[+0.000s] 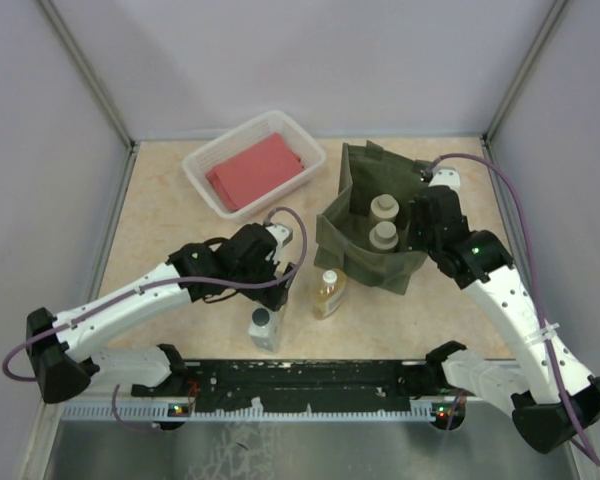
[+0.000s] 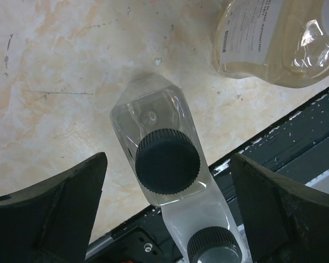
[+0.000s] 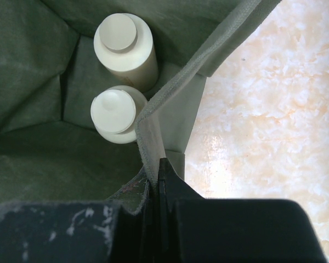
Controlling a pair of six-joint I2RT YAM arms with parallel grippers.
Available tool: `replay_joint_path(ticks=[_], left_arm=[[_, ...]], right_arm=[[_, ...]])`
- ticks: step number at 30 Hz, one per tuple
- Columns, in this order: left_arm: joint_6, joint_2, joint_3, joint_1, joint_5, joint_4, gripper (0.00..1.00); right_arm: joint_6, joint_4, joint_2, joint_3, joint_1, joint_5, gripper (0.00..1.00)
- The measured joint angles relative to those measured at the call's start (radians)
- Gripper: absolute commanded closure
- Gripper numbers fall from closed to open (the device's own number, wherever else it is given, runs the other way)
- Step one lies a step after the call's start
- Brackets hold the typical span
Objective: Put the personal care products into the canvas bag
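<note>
left wrist: left gripper [image 2: 167, 205], jaws wide apart, straddles upright clear bottle [image 2: 153, 112] near table [image 2: 55, 82] edge; lower past the dark cap [image 2: 167, 161], close on flat sides. right gripper [image 3: 159, 181] clamps canvas bag [image 3: 33, 153] rim; two cream bottles [image 3: 126, 46] inside.

Top external: fixed high above and behind both arm bases, angled down and forward; wide and distant, takes in the whole counter [image 1: 160, 240]. Left wrist: very near, looks steeply down between the left gripper [image 2: 167, 181] fingers onto a clear bottle [image 2: 153, 115], with the amber bottle [image 2: 274, 38] at upper right; the top view shows both near the front edge. Right wrist: very near, looks down past the right gripper [image 3: 159, 175] into the canvas bag [image 3: 33, 66]; its two cream bottles [image 3: 126, 49] also show from above.
</note>
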Motion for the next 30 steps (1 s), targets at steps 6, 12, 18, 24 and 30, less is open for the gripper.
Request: replay_joint_path(ticks=[6,12,18,24,30], left_arm=[[-0.007,0.042,0.000,0.000,-0.007,0.002,0.03],[-0.009,0.082,0.000,0.000,-0.008,0.018,0.69],[-0.004,0.093,0.002,0.001,-0.008,0.046,1.00],[0.012,0.092,0.003,0.001,-0.006,0.062,1.00],[0.049,0.041,0.071,0.001,0.003,0.055,1.00]], right_arm=[[0.000,0.000,0.000,0.000,0.000,0.000,1.00],[0.000,0.000,0.000,0.000,0.000,0.000,1.00],[0.000,0.000,0.000,0.000,0.000,0.000,1.00],[0.000,0.001,0.000,-0.002,0.000,0.000,1.00],[0.001,0.006,-0.003,-0.017,0.000,0.000,1.00]])
